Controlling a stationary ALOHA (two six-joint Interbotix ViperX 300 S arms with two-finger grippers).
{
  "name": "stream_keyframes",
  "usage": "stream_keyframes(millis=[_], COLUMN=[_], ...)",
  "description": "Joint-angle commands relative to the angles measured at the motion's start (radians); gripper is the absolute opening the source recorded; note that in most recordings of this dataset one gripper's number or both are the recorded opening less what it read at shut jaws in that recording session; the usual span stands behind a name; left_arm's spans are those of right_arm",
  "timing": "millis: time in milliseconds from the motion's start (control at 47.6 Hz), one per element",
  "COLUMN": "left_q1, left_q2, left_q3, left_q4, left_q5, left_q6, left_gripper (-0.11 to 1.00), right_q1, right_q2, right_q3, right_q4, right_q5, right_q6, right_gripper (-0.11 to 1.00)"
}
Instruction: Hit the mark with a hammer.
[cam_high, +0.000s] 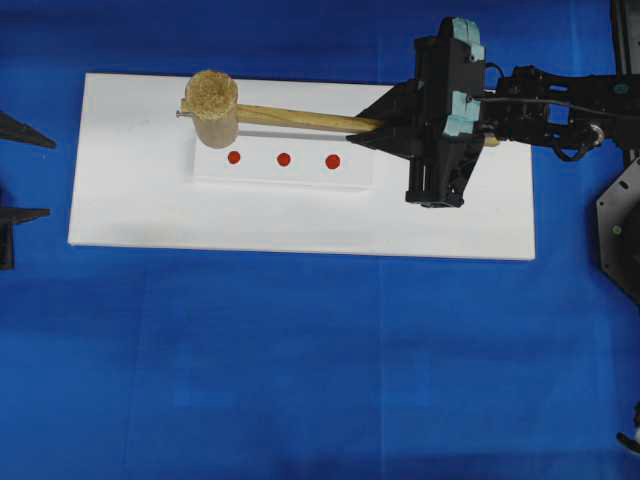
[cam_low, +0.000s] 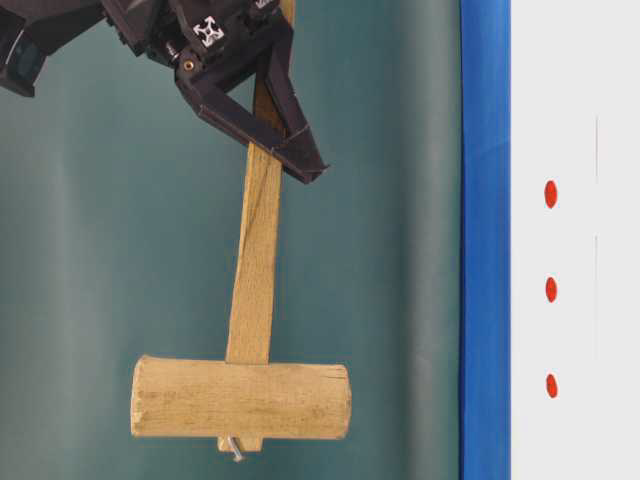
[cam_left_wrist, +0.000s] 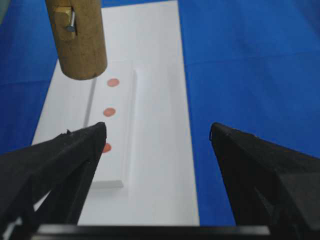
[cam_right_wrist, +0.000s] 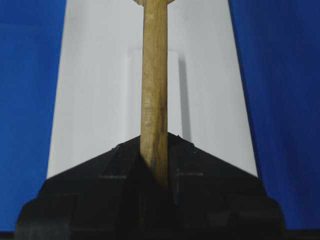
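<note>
The hammer, a light-brown wooden mallet, is held off the white board (cam_high: 130, 215); its head (cam_high: 212, 105) hangs near the leftmost of three red marks (cam_high: 234, 157). My right gripper (cam_high: 368, 128) is shut on the slim handle (cam_high: 300, 118). The right wrist view shows the handle (cam_right_wrist: 154, 90) running out from between the closed fingers (cam_right_wrist: 120, 165). From table level the head (cam_low: 240, 398) hangs well off the board. The left gripper (cam_left_wrist: 158, 127) is open and empty at the board's left end, facing the marks (cam_left_wrist: 109, 112) and the head (cam_left_wrist: 80, 40).
The marks sit on a low raised white strip (cam_high: 285, 178) in the middle of the board. Blue cloth (cam_high: 300, 370) covers the table all around. A black arm base (cam_high: 620, 225) stands at the right edge.
</note>
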Motion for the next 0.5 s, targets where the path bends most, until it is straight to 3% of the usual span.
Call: stream_keyframes(millis=[0, 189, 483], left_q1=[-0.003, -0.002, -0.002], left_q2=[0.014, 0.015, 0.014], left_q3=[-0.011, -0.009, -0.008], left_q4=[-0.002, 0.0, -0.002], left_q5=[-0.006, -0.006, -0.008], left_q6=[-0.003, -0.003, -0.003], left_gripper=[0.82, 0.82, 0.82], right_q1=[-0.003, -0.003, -0.005], right_q2=[-0.008, 0.041, 0.272], right_q3=[-0.011, 0.014, 0.057], right_q4=[0.003, 0.003, 0.018], right_q5=[-0.023, -0.054, -0.114], right_q6=[0.002, 0.003, 0.048], right_gripper=[0.0, 0.0, 0.0])
